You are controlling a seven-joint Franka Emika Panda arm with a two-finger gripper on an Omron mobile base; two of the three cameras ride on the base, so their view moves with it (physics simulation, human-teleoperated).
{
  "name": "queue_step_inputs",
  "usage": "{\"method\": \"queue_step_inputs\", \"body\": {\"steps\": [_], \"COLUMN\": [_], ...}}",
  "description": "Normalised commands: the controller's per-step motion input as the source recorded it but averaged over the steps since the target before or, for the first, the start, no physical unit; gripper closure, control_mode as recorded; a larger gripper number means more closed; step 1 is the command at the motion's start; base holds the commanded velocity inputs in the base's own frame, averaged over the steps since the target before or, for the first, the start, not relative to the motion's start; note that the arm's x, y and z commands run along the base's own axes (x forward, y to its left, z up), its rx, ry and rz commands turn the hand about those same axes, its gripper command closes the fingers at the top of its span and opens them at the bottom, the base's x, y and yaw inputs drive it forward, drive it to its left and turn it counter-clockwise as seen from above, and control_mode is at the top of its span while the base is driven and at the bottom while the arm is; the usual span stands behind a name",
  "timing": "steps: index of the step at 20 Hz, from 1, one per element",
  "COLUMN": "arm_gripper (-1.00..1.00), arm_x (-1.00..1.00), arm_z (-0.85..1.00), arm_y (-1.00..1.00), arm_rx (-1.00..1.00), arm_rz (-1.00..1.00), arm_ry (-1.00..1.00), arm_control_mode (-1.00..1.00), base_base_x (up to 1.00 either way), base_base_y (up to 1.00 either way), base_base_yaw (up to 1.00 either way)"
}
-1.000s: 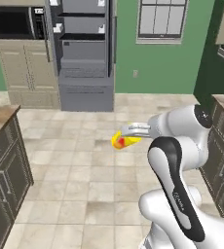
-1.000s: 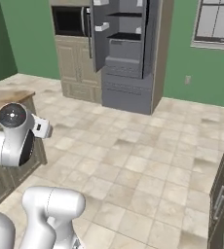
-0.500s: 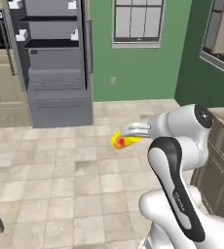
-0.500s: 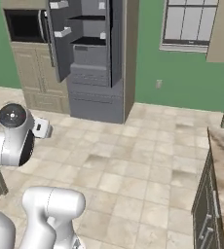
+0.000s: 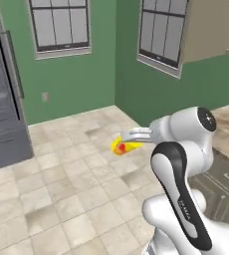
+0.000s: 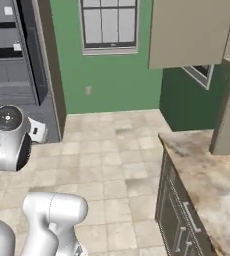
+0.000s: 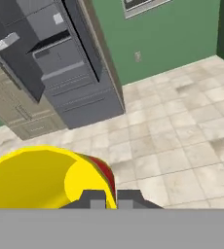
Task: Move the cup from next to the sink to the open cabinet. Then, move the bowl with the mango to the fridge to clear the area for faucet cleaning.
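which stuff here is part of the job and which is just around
Job:
- cup, yellow with red splotches, held in the shut gripper
- fridge, grey, door open

Just around:
- windows
- wall outlet
- stone counter
- beige upper cabinet
- tiled floor

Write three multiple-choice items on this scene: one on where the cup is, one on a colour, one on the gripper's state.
1. Where is the small yellow tapered cup with red-orange splotches?
A. In the two-finger gripper, above the tiled floor
B. Standing on the mottled stone counter
C. On a fridge shelf

2. What colour are the walls around the windows?
A. Beige
B. Green
C. Blue

3. How does the gripper stand?
A. Wide open, empty
B. Shut on a brown bowl
C. Shut on the cup

Answers: 1 A, the left base view shows the cup at the fingers, over tiles. 2 B, the walls are green. 3 C, the hand view shows the cup at the fingertips.
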Motion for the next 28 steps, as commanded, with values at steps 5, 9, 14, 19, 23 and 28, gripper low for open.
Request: {"method": "queue_step_inputs", "body": {"steps": [5,9,14,19,23,28], "arm_gripper": [1.00,1.00,1.00,1.00,1.00,1.00], "arm_x": [0.00,0.00,0.00,0.00,0.00,0.00], "arm_z": [0.00,0.00,0.00,0.00,0.00,0.00], "arm_y": [0.00,0.00,0.00,0.00,0.00,0.00], "arm_rx": [0.00,0.00,0.00,0.00,0.00,0.00], "arm_rz": [0.00,0.00,0.00,0.00,0.00,0.00], "arm_ry": [0.00,0.00,0.00,0.00,0.00,0.00], "arm_control_mode": [1.00,1.00,1.00,1.00,1.00,1.00], "base_base_x": [0.30,0.03,0.17,0.63,0.86,0.84], "base_base_y": [0.00,0.06,0.51,0.89,0.76,0.20], "base_base_yaw": [-0.94,-0.94,-0.84,-0.64,-0.58,-0.50]}}
